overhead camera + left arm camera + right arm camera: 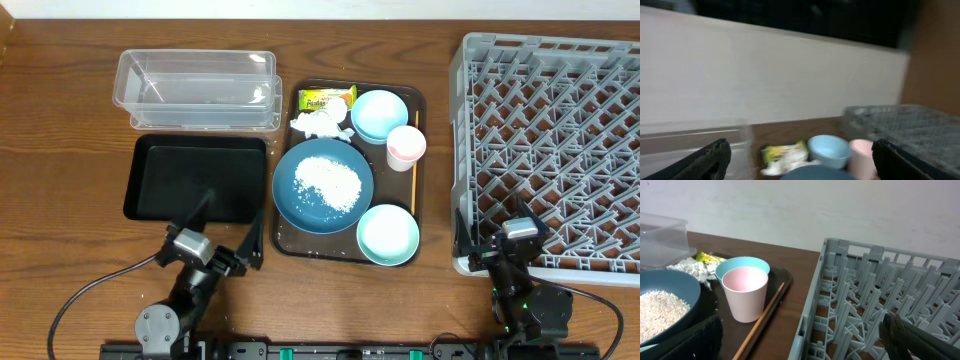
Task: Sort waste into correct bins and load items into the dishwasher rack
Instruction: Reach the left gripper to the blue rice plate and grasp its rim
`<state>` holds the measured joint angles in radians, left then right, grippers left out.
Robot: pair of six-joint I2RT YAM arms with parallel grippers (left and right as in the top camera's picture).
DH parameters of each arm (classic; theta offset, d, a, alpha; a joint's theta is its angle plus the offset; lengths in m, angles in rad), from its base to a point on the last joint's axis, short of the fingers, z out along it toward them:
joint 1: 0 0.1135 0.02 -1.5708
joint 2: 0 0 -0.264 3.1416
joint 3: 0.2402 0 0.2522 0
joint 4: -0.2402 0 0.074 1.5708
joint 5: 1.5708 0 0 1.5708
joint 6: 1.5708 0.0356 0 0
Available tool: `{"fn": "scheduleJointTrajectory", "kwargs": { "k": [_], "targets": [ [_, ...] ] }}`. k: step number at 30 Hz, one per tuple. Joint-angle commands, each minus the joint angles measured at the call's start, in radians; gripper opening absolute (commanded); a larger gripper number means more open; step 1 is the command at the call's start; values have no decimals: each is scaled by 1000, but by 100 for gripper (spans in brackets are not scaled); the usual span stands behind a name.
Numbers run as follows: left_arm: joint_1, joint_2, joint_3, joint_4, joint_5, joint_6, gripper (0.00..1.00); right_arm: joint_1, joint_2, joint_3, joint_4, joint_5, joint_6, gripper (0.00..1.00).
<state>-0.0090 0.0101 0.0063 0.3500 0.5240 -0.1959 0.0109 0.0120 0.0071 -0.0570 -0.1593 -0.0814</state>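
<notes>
- My left gripper (228, 228) hangs over bare table just in front of the black tray (195, 178). Its jaws are spread wide with nothing between them.
- My right gripper (492, 232) is at the near left corner of the grey rack (462, 150). Its fingers are also wide apart and hold nothing.
- The rice (330, 182) is a loose white heap in the middle of the dark blue plate (290, 165).
- That plate sits on the brown serving tray (285, 240), between the black tray and the rack.
- The crumpled white tissue (322, 124) lies at the plate's far rim. The yellow-green wrapper (326, 99) lies flat just behind it.
- One pale blue bowl (379, 114) is in the serving tray's far right part. The other bowl (388, 234) is at its near right corner.
- The pink cup (406, 146) stands upright just beside the far bowl.
- The thin orange stick (415, 180) lies along the serving tray's right edge.
- The clear tub (190, 85) sits directly behind the black tray.
- The rack is a grey lattice with low walls, on the right of the table.
</notes>
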Motion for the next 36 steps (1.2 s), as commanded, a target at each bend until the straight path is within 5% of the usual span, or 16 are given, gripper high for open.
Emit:
{"fn": "scheduleJointTrajectory", "kwargs": {
  "k": [1,6,9,16,19,24,27,32,36],
  "targets": [
    [4,-5,1,10,85,-102,92,9,-5,-2,-5,9,-10,99],
    [4,49,78,-46,49,-161,92,9,-5,-2,-5,9,-10,99],
    [4,174,233,-212,40,-108,92,9,-5,-2,-5,9,-10,99],
    [4,730,832,-918,127,160,92,9,-5,-2,-5,9,-10,99],
    [4,930,1028,-1131,220,175,92,9,-5,-2,-5,9,-10,99],
    [-4,1135,1150,-1141,344,173,92,9,-5,-2,-5,9,-10,99],
    [-53,1214,1191,-1151,227,122,92,9,-5,-2,-5,9,-10,99],
    [-265,1364,1326,-1267,-203,44,92,9,-5,-2,-5,9,-10,99],
    [-426,1468,1390,-1248,-362,45,92,9,-5,-2,-5,9,-10,99]
  ]
}}
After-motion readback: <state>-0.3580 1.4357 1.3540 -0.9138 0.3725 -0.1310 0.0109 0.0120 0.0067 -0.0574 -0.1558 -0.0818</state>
